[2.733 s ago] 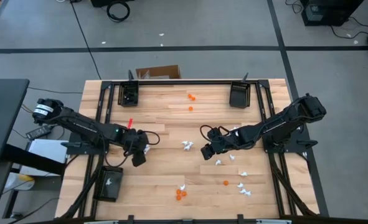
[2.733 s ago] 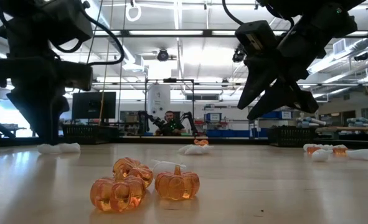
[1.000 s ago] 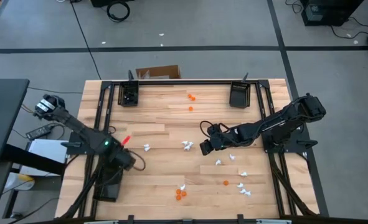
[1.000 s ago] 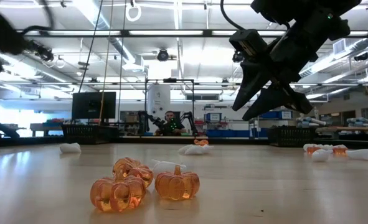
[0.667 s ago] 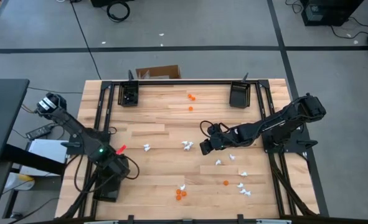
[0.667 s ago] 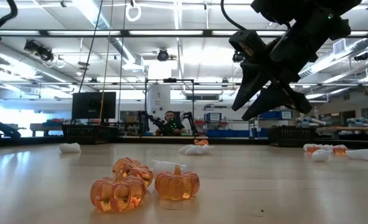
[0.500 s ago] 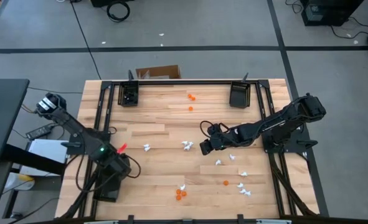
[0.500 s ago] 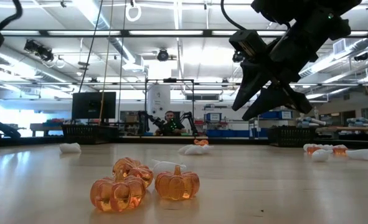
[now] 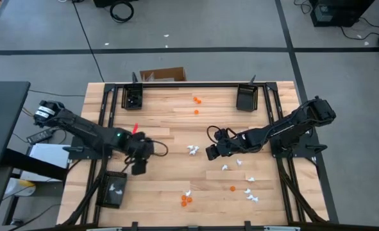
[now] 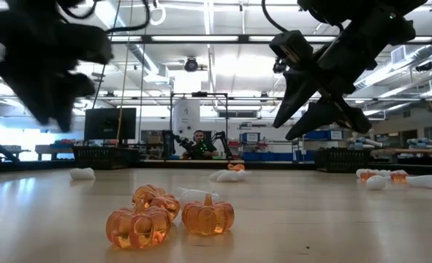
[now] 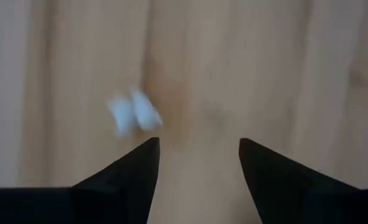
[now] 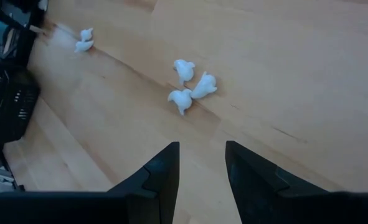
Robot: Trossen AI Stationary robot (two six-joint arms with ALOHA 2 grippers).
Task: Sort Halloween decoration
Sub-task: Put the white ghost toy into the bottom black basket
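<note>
Halloween decoration trinkets lie scattered on the bench (image 9: 176,128): a white cluster (image 9: 192,150) mid-bench, more white pieces (image 9: 249,191) toward the right front, orange pumpkins (image 9: 186,200) at the front edge, two orange ones (image 9: 196,101) near the back. Two white pieces sit in the front-left tray (image 9: 114,188); black trays stand at back left (image 9: 134,97) and back right (image 9: 245,98).

Left gripper (image 11: 198,163) hovers over bare wood, fingers spread, nothing between them. Two white trinkets lie just ahead of it and off to one side (motion-blurred, so their shape is unclear).

Right gripper (image 12: 201,163) hangs above the bench, fingers parted and empty, with the white cluster of three (image 12: 190,85) ahead of it.

Step in hand, as I judge it — left arm picks one of the two white pieces for the front-left tray.

- Shift sideways first, so the piece sits centred between the fingers; it is off-axis now.
- Come straight down, tips to the wood, then close gently — a piece this tiny likely squirts out of an off-centre pinch.
- Release low over the tray to limit bouncing.
- Right arm: take one ghost from the cluster edge, not all three.
</note>
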